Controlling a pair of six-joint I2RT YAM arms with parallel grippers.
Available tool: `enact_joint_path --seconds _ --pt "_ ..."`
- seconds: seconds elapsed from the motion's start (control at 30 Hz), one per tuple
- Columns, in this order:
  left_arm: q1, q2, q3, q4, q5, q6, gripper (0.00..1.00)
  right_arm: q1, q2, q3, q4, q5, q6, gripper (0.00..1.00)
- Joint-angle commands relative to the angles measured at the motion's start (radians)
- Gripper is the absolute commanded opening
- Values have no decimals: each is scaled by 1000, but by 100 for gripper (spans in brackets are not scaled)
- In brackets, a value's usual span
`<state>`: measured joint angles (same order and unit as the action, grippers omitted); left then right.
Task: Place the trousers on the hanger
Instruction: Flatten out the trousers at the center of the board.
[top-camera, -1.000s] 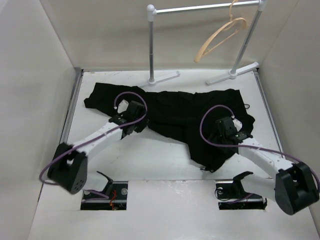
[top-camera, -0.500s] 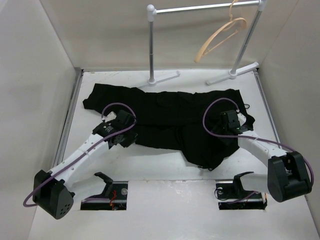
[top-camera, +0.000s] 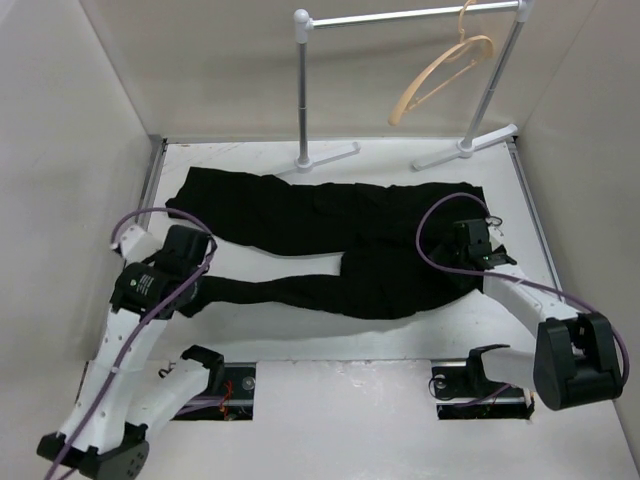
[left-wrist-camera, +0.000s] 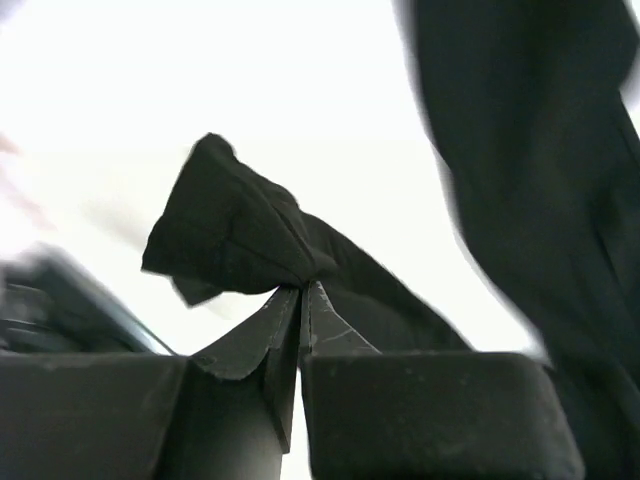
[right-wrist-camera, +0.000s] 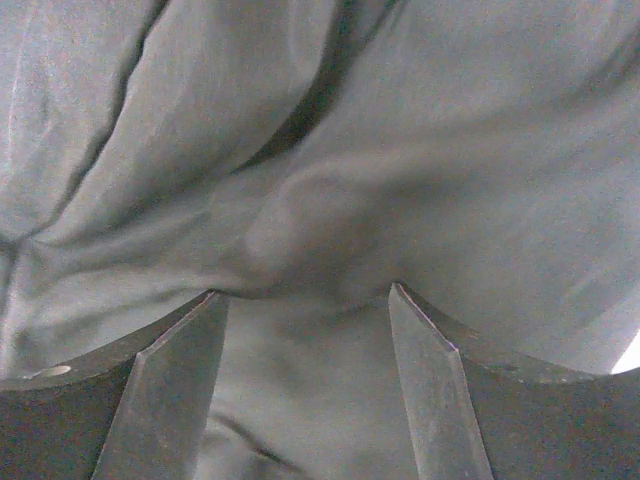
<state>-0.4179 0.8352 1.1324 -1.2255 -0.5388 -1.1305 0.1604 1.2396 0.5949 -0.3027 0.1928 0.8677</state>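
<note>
The black trousers (top-camera: 330, 235) lie across the table, waist at the right and both legs running left. My left gripper (top-camera: 200, 288) is shut on the end of the nearer leg, near the table's left side. The left wrist view shows a bunched black cuff (left-wrist-camera: 235, 240) pinched at the tips of my left gripper (left-wrist-camera: 301, 287). My right gripper (top-camera: 458, 262) rests over the waist area. Seen from its wrist, the right gripper (right-wrist-camera: 305, 295) is open, with a soft fold of the trousers (right-wrist-camera: 300, 220) bulging just beyond its tips. The tan wooden hanger (top-camera: 440, 70) hangs from the rail at the back right.
A white metal rail stand (top-camera: 400, 16) stands at the back, its feet (top-camera: 330, 154) resting on the table just behind the trousers. White walls enclose the left (top-camera: 70, 160), back and right sides. Two cut-outs (top-camera: 210, 385) sit at the near edge.
My left arm has swung left and toward the near edge, dragging the nearer leg out straight. The right gripper has shifted slightly right over the waist and its jaws have widened.
</note>
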Motion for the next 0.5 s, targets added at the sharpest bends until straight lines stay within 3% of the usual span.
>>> enact_joint_path --seconds 0.0,0.13,0.3,0.4,0.47 --pt "133 -53 -34 -181 -318 1 1 -9 -80 -17 27 -10 2 72" --pt "282 3 -34 15 -334 157 5 3 -169 -23 -29 -30 7 76" --pt "414 192 -63 173 -122 293 11 23 -261 -33 -72 -41 -2 83" --pt "390 80 -120 169 -167 221 7 18 -298 -38 -98 -47 1 82" --pt "405 -46 -178 118 -167 160 7 5 -328 -46 -114 -50 13 73"
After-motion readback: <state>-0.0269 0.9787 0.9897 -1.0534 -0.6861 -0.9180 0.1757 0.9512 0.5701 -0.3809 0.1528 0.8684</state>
